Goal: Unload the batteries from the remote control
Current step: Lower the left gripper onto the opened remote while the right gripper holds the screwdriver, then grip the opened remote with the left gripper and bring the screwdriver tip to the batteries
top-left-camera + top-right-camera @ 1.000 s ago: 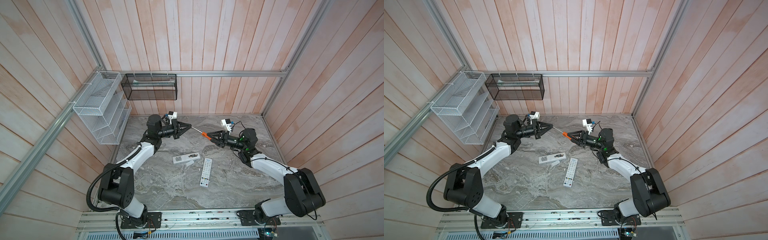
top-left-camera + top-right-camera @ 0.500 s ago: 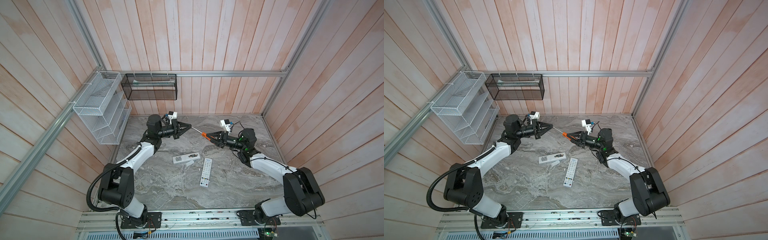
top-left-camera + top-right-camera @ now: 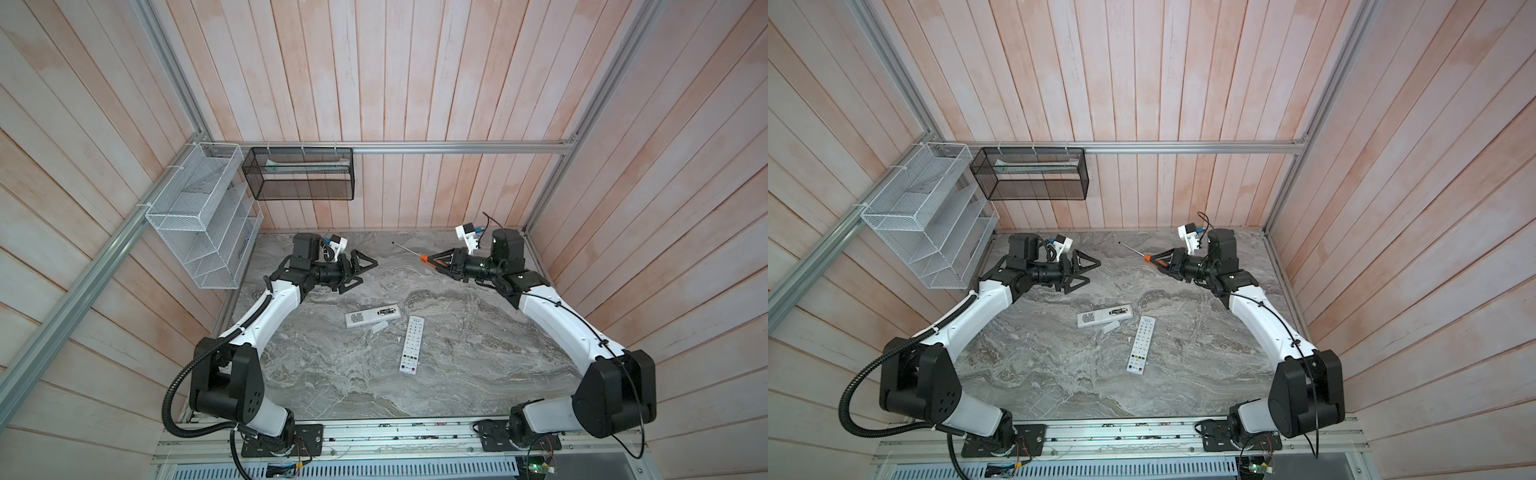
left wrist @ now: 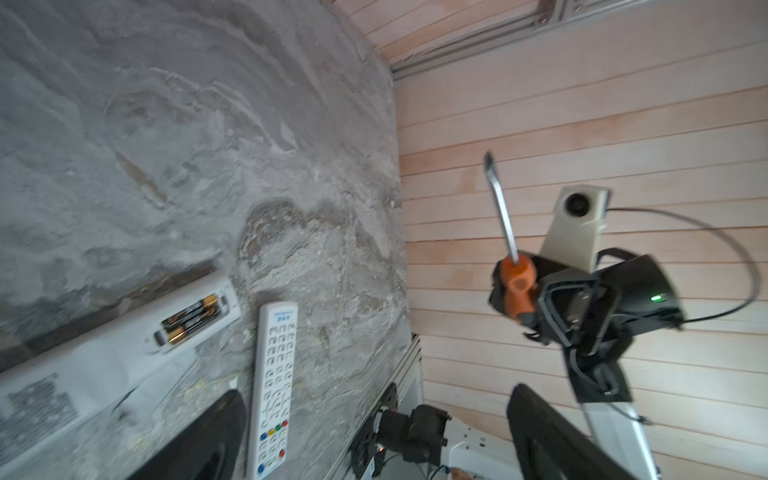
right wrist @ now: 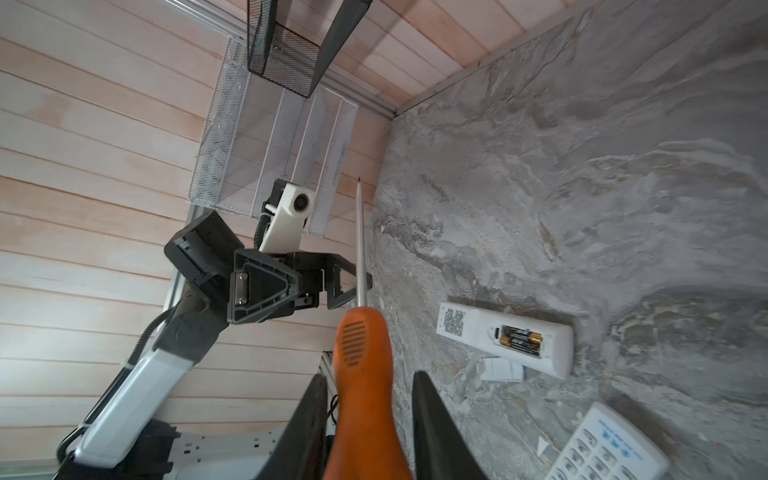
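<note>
A white remote control (image 3: pixel 362 318) (image 3: pixel 1094 318) lies face down mid-table with its back open, and two dark, gold-ended batteries (image 3: pixel 385 311) (image 3: pixel 1118 310) (image 4: pixel 191 318) (image 5: pixel 521 336) sit in the bay. Its small white cover (image 3: pixel 380 327) (image 5: pixel 500 370) lies just beside it. My right gripper (image 3: pixel 434 262) (image 3: pixel 1156 262) (image 5: pixel 365 428) hovers at the back right, shut on the orange handle of a screwdriver (image 3: pixel 424 258) (image 4: pixel 515 286) whose shaft points toward the left arm. My left gripper (image 3: pixel 368 272) (image 3: pixel 1094 272) (image 4: pixel 374 440) hovers at the back left, open and holding nothing.
A second white remote (image 3: pixel 411 345) (image 3: pixel 1141 345) (image 4: pixel 274 386) lies buttons up, just right of the open one. A white wire rack (image 3: pixel 203 216) and a black mesh basket (image 3: pixel 299 174) hang on the walls at the back left.
The left gripper let go of the screwdriver's shaft tip, opened wide and drew back left. The right gripper pulled back to the right with the screwdriver in it.
</note>
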`<act>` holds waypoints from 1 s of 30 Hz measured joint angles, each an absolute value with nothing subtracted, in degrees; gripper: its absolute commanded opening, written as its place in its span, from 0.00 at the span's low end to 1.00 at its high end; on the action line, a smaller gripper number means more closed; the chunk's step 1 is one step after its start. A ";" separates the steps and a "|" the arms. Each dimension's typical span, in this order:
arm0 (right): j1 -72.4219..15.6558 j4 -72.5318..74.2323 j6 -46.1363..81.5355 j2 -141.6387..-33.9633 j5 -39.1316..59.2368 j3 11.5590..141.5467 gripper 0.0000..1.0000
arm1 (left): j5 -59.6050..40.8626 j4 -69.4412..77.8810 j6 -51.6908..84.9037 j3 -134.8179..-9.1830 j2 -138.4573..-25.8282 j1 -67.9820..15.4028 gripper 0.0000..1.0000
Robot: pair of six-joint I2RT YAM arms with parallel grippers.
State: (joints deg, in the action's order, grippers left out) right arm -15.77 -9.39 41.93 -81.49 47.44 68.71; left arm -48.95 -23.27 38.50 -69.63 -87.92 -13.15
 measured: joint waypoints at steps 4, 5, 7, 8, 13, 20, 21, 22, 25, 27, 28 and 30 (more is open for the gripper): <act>-15.77 -27.18 29.87 -84.42 42.54 78.11 0.00 | -38.79 -38.52 23.29 -74.50 -90.30 -16.99 1.00; -15.77 -30.83 27.79 -85.38 41.34 79.35 0.00 | -36.14 -41.19 20.08 -75.66 -91.20 -18.39 1.00; -15.75 -37.54 24.47 -87.64 39.16 81.23 0.00 | -30.11 -46.06 12.82 -77.84 -93.23 -21.63 1.00; -15.75 -39.70 23.44 -88.53 38.35 81.73 0.00 | -27.99 -47.42 10.00 -78.43 -93.89 -22.81 1.00; -15.68 -48.51 19.51 -91.13 35.90 82.35 0.00 | -19.25 -50.04 -6.11 -78.02 -94.87 -27.53 1.00; -15.68 -49.50 19.35 -90.83 37.17 82.26 0.00 | -11.18 -46.76 -25.61 -69.19 -93.34 -29.32 1.00; -15.68 -49.34 19.53 -90.83 37.52 82.19 0.00 | -10.24 -46.13 -27.62 -68.01 -93.34 -29.23 0.99; -15.68 -49.25 19.68 -90.83 37.74 82.15 0.00 | -9.47 -45.45 -29.19 -67.05 -93.34 -29.06 0.98; -15.68 -48.69 20.10 -90.83 38.87 82.11 0.00 | -8.10 -43.24 -33.15 -65.12 -93.93 -28.12 0.98; -15.68 -48.23 20.29 -90.83 39.51 82.11 0.00 | -7.92 -41.65 -35.03 -65.14 -95.07 -26.72 0.98; -15.68 -48.03 20.40 -90.83 39.75 82.08 0.00 | -7.92 -41.08 -35.75 -65.30 -95.66 -26.11 0.98; -15.68 -47.81 20.64 -90.83 40.16 82.02 0.00 | -7.92 -40.25 -37.50 -65.91 -97.17 -24.97 0.97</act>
State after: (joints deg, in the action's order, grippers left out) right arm -15.68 -47.81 20.64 -90.83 40.16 82.02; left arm -7.92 -40.25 -37.50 -65.91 -97.17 -24.97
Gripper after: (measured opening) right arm 0.316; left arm 0.976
